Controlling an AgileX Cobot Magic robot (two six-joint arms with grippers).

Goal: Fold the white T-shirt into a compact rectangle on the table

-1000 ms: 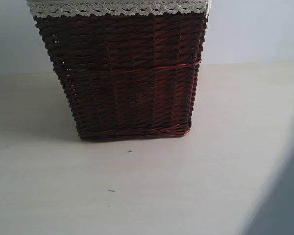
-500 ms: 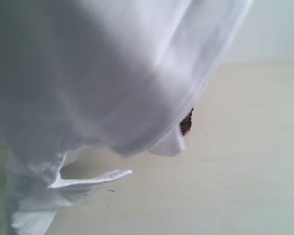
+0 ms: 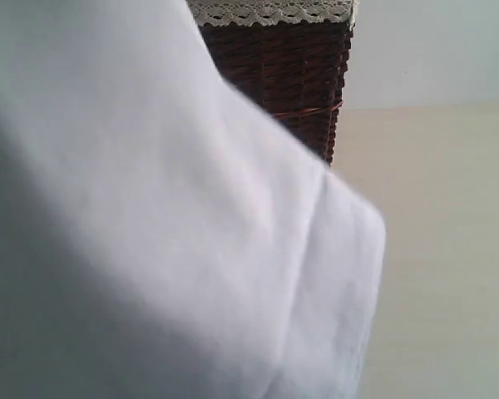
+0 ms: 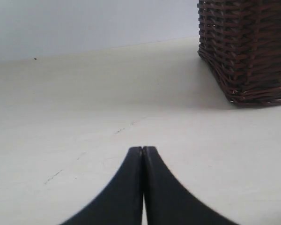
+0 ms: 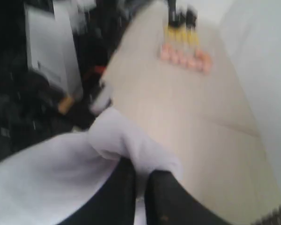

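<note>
Two pairs of fingers, two different states: the left fingers (image 4: 126,192) are pressed tip to tip with nothing between them, while the right fingers (image 5: 166,199) are clamped on a bunched fold of the white T-shirt (image 5: 61,173), cloth squeezed up in the narrow gap between them. The left pair hangs low over bare desk (image 4: 84,103), well apart from the dark wicker basket (image 4: 246,51), whose bottom corner stands on that surface with a shadow at its foot. From the right pair the shirt spreads outward as a soft, rumpled mass raised off the desk. In the exterior view that same white cloth hangs in front of the basket, very close to the camera and blurred – it fills most of the picture and hides all of the basket except one upper side strip, topped by a cream lace trim (image 3: 270,12). No print or tag on the shirt can be made out. Beside the basket's uncovered edge the pale desk runs back to a grey-white wall (image 3: 432,50). Past the shirt in the right wrist view lie a few pinkish-orange things (image 5: 185,57), too blurred to identify, and dark clutter beyond the desk's edge.
</note>
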